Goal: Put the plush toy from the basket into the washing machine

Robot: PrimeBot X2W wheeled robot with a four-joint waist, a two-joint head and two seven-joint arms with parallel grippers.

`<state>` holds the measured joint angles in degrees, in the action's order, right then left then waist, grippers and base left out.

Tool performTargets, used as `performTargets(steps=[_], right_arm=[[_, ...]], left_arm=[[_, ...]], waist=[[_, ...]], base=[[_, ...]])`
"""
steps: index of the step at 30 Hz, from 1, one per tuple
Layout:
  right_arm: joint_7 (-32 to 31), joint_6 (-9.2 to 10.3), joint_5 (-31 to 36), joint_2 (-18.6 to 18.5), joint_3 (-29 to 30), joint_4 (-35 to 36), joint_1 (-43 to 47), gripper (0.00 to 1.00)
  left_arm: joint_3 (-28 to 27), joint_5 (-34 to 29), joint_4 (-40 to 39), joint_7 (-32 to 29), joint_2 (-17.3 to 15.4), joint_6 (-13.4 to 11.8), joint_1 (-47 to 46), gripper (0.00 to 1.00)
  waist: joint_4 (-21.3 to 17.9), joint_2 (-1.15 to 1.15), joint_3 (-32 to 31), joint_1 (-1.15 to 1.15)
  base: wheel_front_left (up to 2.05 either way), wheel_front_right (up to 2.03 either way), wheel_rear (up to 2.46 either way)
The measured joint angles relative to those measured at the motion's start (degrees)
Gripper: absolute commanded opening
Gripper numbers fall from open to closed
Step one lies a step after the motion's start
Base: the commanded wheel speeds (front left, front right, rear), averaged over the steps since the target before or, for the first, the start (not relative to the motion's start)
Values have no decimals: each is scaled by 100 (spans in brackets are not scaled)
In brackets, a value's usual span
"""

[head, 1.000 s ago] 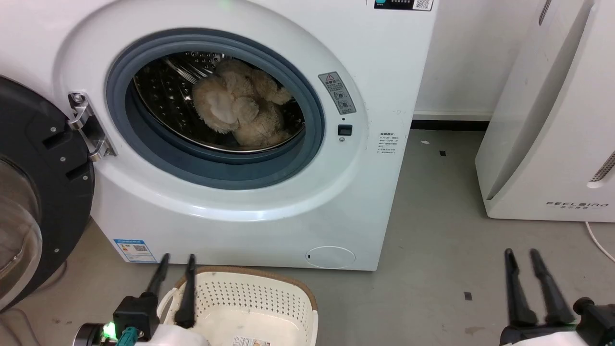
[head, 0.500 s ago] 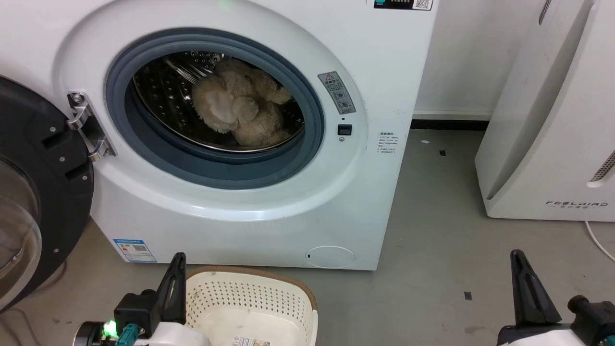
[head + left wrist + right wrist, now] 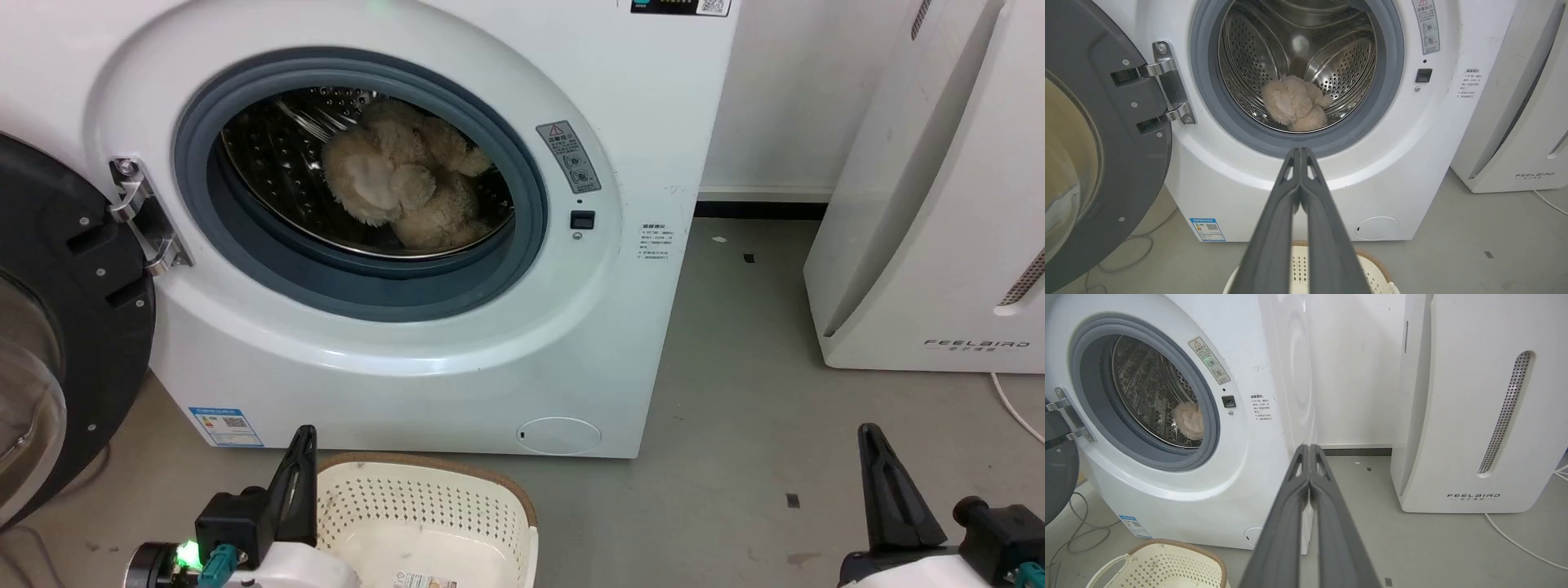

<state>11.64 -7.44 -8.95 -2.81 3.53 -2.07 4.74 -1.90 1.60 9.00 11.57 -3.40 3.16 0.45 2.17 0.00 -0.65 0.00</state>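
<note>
Change at the arms: left end effector (image 3: 304, 441) and right end effector (image 3: 870, 437), spread a second ago, now pressed together tip to tip, pinching nothing. Plush toy (image 3: 400, 192) deep in the steel drum (image 3: 277, 155) of the washing machine (image 3: 408, 359), clear of the gasket. Basket (image 3: 424, 494) on the floor below, bare bottom showing. Transfer not done, arms parked low; door (image 3: 73, 327) wide open.

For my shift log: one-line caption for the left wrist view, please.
Shut left gripper aims at the open washing machine, plush toy lying in its drum, basket at the bottom edge.
</note>
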Motion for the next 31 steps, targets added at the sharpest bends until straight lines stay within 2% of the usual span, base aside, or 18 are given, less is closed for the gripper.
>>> performTargets(steps=[31], right_arm=[[-357, -1, 244, 0, -104, 58, -72, 0]], left_arm=[[65, -38, -275, -356, 12, -84, -1, 0]], waist=[[-68, 0, 20, 0]], base=[[0, 0, 0]])
